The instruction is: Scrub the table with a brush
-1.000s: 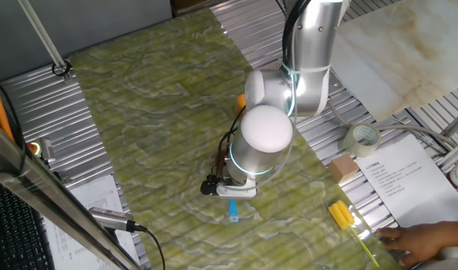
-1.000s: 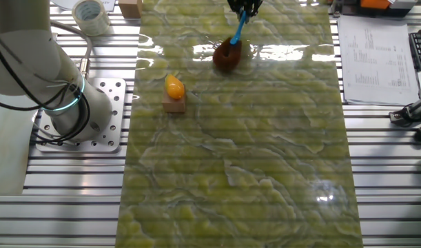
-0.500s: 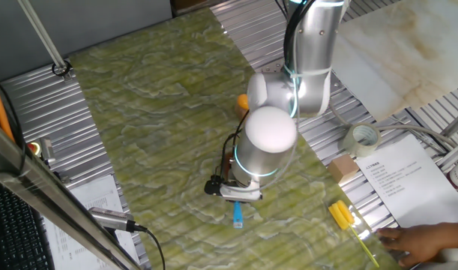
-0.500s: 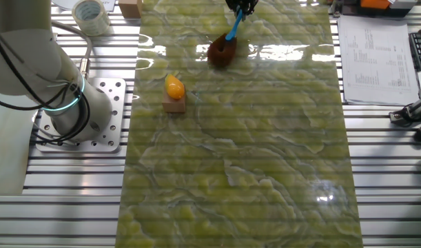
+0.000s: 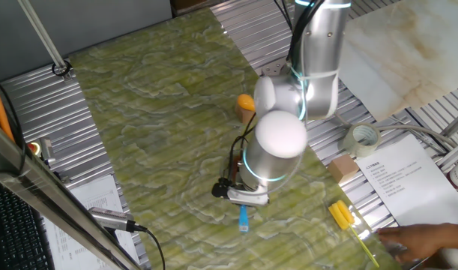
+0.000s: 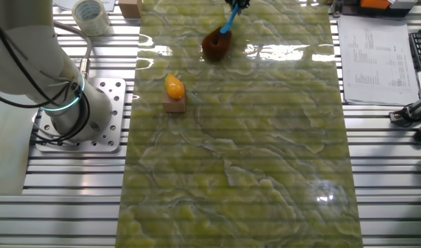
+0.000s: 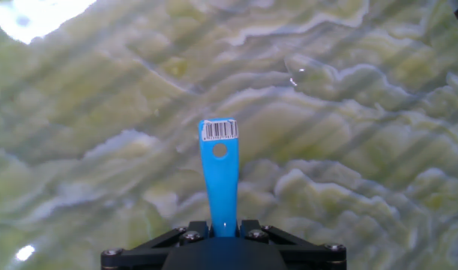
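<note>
The brush's reddish-brown bristle tuft [image 6: 214, 46] rests on the green-yellow marbled table [image 6: 265, 158] near its far edge in the other fixed view. Its light-blue handle [image 6: 228, 25] slants up into my gripper [image 6: 238, 3], which is shut on it. In the one fixed view my gripper [image 5: 243, 199] hangs under the arm above the table [image 5: 154, 105], with the handle's end [image 5: 243, 219] sticking out; the bristles are hidden there. In the hand view the handle [image 7: 219, 176], with a barcode label, rises from my shut gripper [image 7: 223, 229] over the table [image 7: 348, 112].
An orange object on a small wooden block [image 6: 173, 89] stands on the table, also in the one fixed view [image 5: 246, 103]. A tape roll [image 5: 362, 139], printed paper [image 5: 397, 180], a yellow tool [image 5: 341, 214] and a person's hand [image 5: 423, 240] lie beside the table. The robot base [image 6: 72, 110] stands alongside.
The arm has moved with the brush: the bristles have slid left along the table's far edge in the other fixed view, and the handle end moved right and forward in the one fixed view.
</note>
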`<action>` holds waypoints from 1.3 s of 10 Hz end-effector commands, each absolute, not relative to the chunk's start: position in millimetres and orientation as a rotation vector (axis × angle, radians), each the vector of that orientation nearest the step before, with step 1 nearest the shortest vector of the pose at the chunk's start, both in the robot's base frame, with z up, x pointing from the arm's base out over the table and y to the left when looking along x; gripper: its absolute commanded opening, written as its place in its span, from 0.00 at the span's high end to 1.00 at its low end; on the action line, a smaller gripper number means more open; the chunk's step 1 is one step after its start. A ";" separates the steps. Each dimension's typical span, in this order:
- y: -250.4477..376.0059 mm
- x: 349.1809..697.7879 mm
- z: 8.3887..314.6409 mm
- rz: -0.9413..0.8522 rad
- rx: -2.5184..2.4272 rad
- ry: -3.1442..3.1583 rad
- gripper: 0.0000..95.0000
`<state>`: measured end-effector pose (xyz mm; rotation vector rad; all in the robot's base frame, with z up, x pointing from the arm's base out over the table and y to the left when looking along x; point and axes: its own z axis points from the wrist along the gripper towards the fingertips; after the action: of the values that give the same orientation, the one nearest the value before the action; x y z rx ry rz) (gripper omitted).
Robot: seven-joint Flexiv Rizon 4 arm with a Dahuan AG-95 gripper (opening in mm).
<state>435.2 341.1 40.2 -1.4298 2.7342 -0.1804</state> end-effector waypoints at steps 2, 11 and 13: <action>357.1 429.4 38.8 -0.180 -1.370 2.759 1.00; 378.6 422.4 51.4 -0.152 -1.234 2.807 1.00; 375.5 424.0 53.9 -0.154 -1.271 2.788 1.00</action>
<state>423.6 375.2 53.1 -1.2680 2.7915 -0.1554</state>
